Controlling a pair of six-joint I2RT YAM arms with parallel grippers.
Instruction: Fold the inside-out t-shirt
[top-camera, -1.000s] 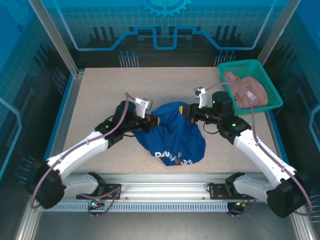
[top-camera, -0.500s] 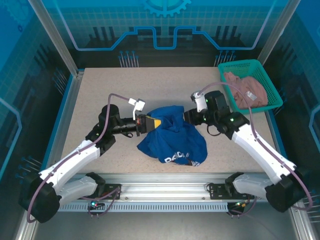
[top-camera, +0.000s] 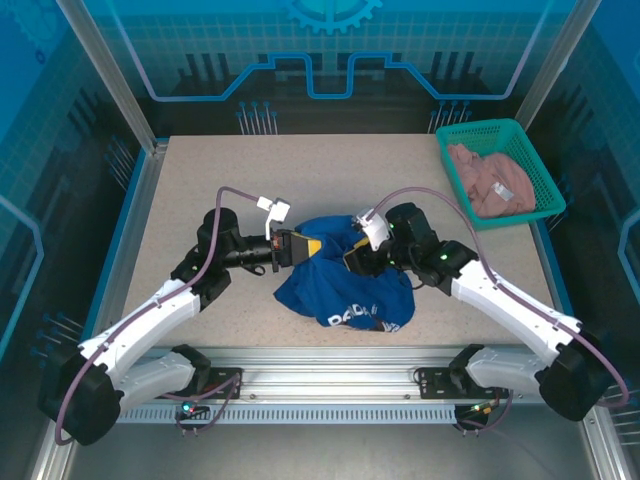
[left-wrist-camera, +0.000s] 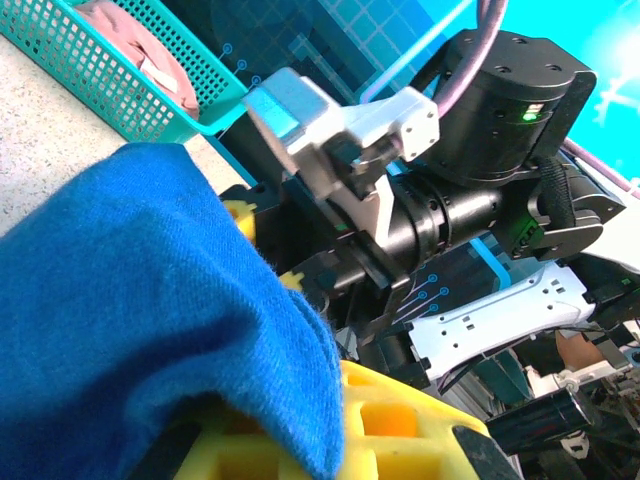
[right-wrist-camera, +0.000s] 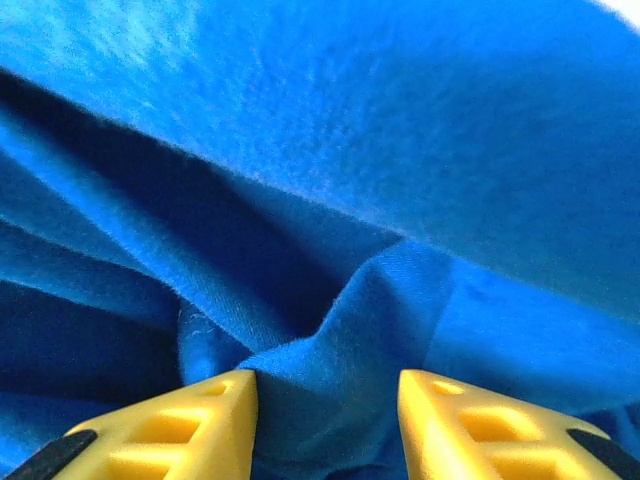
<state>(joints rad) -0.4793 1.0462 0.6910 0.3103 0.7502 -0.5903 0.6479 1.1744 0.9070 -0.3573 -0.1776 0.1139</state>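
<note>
Top external view: the basket (top-camera: 455, 135), a green mesh one, sits at the table's (top-camera: 200, 180) far right corner and serves as the landmark for every place below.
Basket contents: a pinkish-beige garment (top-camera: 495, 180) lies bunched inside it.
T-shirt: the inside-out t-shirt (top-camera: 345, 285) lies in a rumpled blue heap on the table, well apart from the basket, nearer the arm bases and to the basket's left.
Print: pale lettering (top-camera: 355, 318) shows on the shirt's hem side, the part farthest from the basket.
Left gripper: the left gripper (top-camera: 300, 246) is at the shirt's edge that faces away from the basket, closed tight on the cloth there.
Right gripper: the right gripper (top-camera: 352, 262) is down on the basket-facing half of the shirt, its arm reaching in from the basket's side.
Left wrist view: blue cloth (left-wrist-camera: 130, 300) drapes over the yellow finger (left-wrist-camera: 400, 420); beyond it stands the right arm's black and white wrist (left-wrist-camera: 400, 200), and farther off the basket (left-wrist-camera: 90, 80) with the pink garment (left-wrist-camera: 130, 40).
Right wrist view: the two yellow fingers (right-wrist-camera: 190, 420) stand a middling gap apart, with a raised ridge of blue cloth (right-wrist-camera: 330, 340) lying between them, not squeezed flat.
</note>
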